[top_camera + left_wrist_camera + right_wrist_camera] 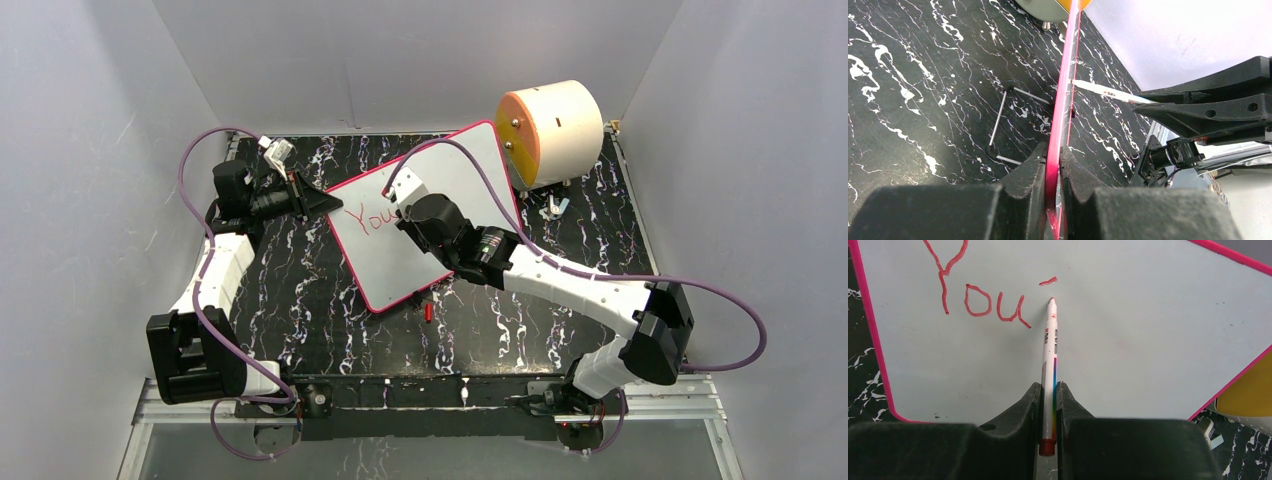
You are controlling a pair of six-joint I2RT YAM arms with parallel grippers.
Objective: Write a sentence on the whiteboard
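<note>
The whiteboard, glossy white with a thin pink-red frame, stands tilted on the black marble table. My left gripper is shut on its left edge; the left wrist view shows the pink frame edge-on between the jaws of the left gripper. My right gripper is shut on a slim white marker with a red tip that touches the board face. The sentence reads "You" in red, with a short apostrophe stroke above the marker tip. It also shows in the top view.
A cream cylinder with an orange face stands at the back right. A small red cap lies on the table near the board's front corner. A wire stand lies on the table behind the board. Grey walls close in three sides.
</note>
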